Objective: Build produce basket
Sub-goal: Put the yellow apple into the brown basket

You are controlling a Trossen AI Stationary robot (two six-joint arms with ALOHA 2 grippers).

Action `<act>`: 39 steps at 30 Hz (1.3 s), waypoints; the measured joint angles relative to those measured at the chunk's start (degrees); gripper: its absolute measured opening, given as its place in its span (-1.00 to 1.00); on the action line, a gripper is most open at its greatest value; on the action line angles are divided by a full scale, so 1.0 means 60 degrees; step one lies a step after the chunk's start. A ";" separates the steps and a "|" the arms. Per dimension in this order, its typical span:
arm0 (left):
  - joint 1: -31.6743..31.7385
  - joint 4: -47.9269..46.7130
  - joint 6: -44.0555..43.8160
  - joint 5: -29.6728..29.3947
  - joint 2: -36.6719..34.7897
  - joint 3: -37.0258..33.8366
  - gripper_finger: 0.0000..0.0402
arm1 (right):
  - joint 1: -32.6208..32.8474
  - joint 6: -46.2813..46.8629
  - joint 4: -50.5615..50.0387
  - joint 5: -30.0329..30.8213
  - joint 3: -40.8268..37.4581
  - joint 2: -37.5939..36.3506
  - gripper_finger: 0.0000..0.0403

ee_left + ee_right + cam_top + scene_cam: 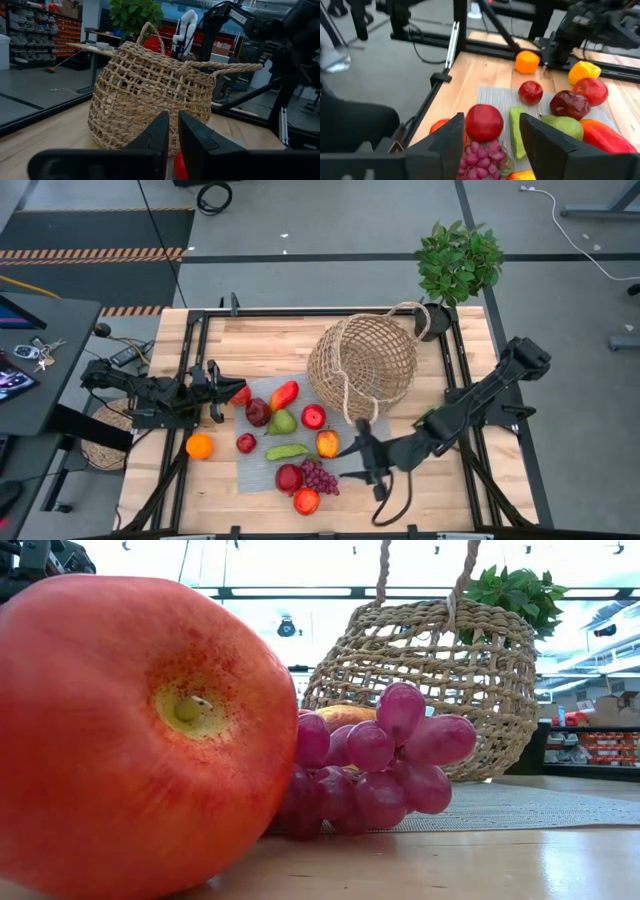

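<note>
Produce lies spread on a grey mat (262, 470) on the bench (230, 335), none of it in the basket. Nearest are an orange-red apple (306, 501), purple grapes (320, 477) and a red apple (289, 477). The right hand (352, 463) hovers just right of the grapes, its fingers spread and holding nothing. Farther back lie a green bean pod (286, 451), a pear (282, 422) and a red pepper (285, 394); an orange (199, 446) sits left, off the mat. The left hand (217, 393) waits at the mat's far left corner, fingers pressed together. Farthest, the wicker basket (362, 366) stands upright, with a potted plant (458, 264) beyond.
</note>
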 joint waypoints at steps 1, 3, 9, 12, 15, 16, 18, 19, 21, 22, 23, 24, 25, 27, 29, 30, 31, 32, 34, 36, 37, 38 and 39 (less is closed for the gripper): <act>0.0000 -0.0006 0.0001 0.0001 0.0004 -0.0001 -0.76 | -0.0046 0.0003 -0.0094 -0.0042 0.0140 0.0156 0.09; 0.0000 -0.0012 0.0000 0.0001 -0.0004 -0.0003 -0.76 | -0.0129 0.0023 -0.0450 -0.0219 0.0436 0.0427 0.21; 0.0000 -0.0055 0.0001 0.0000 -0.0004 -0.0001 -0.76 | -0.0278 0.0071 -0.0838 -0.0255 0.1181 0.1219 0.55; 0.0000 -0.0059 0.0000 0.0001 -0.0004 0.0000 -0.76 | -0.0328 0.0068 -0.1192 -0.0258 0.1540 0.1541 0.68; 0.0000 -0.0063 0.0000 0.0001 -0.0004 0.0000 -0.76 | -0.0393 0.0045 -0.2075 -0.0257 0.2055 0.1796 0.78; 0.0000 -0.0057 0.0001 0.0000 -0.0004 0.0000 -0.76 | -0.0425 0.0040 -0.2438 -0.0256 0.2286 0.1890 0.80; 0.0000 -0.0062 0.0002 0.0000 -0.0004 0.0000 -0.76 | -0.0476 0.0025 -0.3295 -0.0285 0.2813 0.2136 0.81; 0.0000 -0.0060 0.0000 0.0001 -0.0004 0.0000 -0.76 | -0.0505 -0.0031 -0.3646 -0.0368 0.3109 0.2271 0.82; 0.0000 -0.0060 0.0000 0.0000 -0.0004 -0.0001 -0.76 | -0.0572 -0.0246 -0.4417 -0.0582 0.3708 0.2541 0.82; 0.0000 -0.0062 0.0000 0.0001 -0.0002 -0.0001 -0.76 | -0.0619 -0.0361 -0.4758 -0.0714 0.4002 0.2686 0.82; 0.0000 -0.0060 0.0000 0.0000 0.0001 0.0000 -0.76 | -0.0669 -0.0498 -0.5060 -0.0810 0.4254 0.2822 0.82; 0.0000 -0.0060 0.0001 -0.0002 0.0004 0.0000 -0.76 | -0.0719 -0.0661 -0.5326 -0.0948 0.4454 0.2947 0.83; 0.0000 -0.0060 0.0000 -0.0002 0.0004 -0.0004 -0.76 | -0.0776 -0.0916 -0.5598 -0.1120 0.4629 0.3071 0.84; 0.0000 -0.0060 0.0002 0.0000 0.0004 0.0000 -0.76 | -0.0880 -0.1485 -0.5888 -0.1372 0.4850 0.3248 0.89; 0.0000 -0.0060 0.0000 0.0000 0.0004 0.0000 -0.76 | -0.0962 -0.2019 -0.6068 -0.1406 0.4863 0.3316 0.95; 0.0000 -0.0060 0.0003 0.0000 0.0004 -0.0001 -0.76 | -0.1002 -0.2311 -0.6138 -0.1416 0.4866 0.3334 0.97; 0.0000 -0.0060 0.0002 -0.0002 0.0004 0.0000 -0.76 | -0.1040 -0.2676 -0.6269 -0.1402 0.4866 0.3334 0.97; 0.0000 -0.0061 0.0000 0.0000 0.0004 0.0000 -0.76 | -0.1095 -0.3079 -0.6453 -0.1351 0.4866 0.3351 0.97; 0.0000 -0.0063 0.0002 0.0001 0.0004 0.0000 -0.76 | -0.1178 -0.3832 -0.6593 -0.1216 0.4866 0.3359 0.95; 0.0000 -0.0073 0.0000 -0.0006 0.0004 0.0000 -0.76 | -0.1260 -0.4358 -0.6845 -0.1208 0.4866 0.3356 0.94; 0.0000 -0.0113 0.0003 -0.0006 0.0004 -0.0003 -0.76 | -0.1301 -0.4464 -0.6883 -0.1250 0.4866 0.3356 0.94; 0.0000 -0.0104 0.0000 -0.0002 0.0004 -0.0001 -0.76 | -0.1363 -0.4479 -0.6883 -0.1392 0.4866 0.3362 0.94; 0.0000 -0.0085 0.0000 -0.0005 0.0004 0.0000 -0.76 | -0.1420 -0.4477 -0.6950 -0.1555 0.4869 0.3370 0.94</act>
